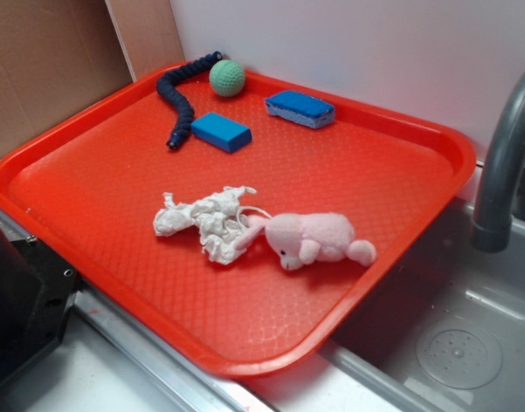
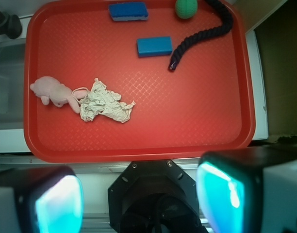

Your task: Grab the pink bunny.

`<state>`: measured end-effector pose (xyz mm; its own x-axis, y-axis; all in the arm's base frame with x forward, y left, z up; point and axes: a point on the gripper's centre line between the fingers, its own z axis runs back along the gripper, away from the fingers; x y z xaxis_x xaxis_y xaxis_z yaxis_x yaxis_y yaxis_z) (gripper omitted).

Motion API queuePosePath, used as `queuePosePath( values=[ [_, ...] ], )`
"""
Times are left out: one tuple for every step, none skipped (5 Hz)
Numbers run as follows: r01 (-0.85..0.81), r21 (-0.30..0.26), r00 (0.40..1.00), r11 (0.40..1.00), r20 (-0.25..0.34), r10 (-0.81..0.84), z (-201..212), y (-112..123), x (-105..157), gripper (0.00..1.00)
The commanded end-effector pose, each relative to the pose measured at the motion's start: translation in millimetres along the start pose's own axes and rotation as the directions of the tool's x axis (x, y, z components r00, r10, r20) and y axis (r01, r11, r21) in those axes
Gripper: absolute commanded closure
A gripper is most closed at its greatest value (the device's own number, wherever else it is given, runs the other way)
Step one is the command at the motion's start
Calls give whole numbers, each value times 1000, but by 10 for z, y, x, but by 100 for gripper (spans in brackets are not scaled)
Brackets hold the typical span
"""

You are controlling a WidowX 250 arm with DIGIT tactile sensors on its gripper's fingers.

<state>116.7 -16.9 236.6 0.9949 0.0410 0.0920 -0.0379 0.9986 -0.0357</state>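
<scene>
The pink bunny (image 1: pixel 318 239) lies on its side on the red tray (image 1: pixel 108 197), near the tray's front right edge. In the wrist view the pink bunny (image 2: pixel 52 91) is at the tray's left side, touching a crumpled white paper wad (image 2: pixel 106 103). My gripper (image 2: pixel 139 196) is open and empty, high above the near edge of the tray (image 2: pixel 197 111), over the robot base (image 2: pixel 156 194). Its two teal pads (image 2: pixel 58 204) stand wide apart. The gripper itself is out of the exterior view.
A blue block (image 1: pixel 221 131), a blue sponge (image 1: pixel 300 108), a green ball (image 1: pixel 227 77) and a dark blue rope (image 1: pixel 181 94) lie at the tray's far side. The paper wad (image 1: pixel 207 221) lies left of the bunny. A grey faucet (image 1: pixel 503 163) and sink (image 1: pixel 451 343) are to the right.
</scene>
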Motion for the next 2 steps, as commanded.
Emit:
queuePosePath(
  values=[
    [0, 0, 1000, 1000, 0, 0, 0, 0, 0, 0],
    [254, 50, 967, 966, -39, -252, -428, -498, 282, 0]
  ],
)
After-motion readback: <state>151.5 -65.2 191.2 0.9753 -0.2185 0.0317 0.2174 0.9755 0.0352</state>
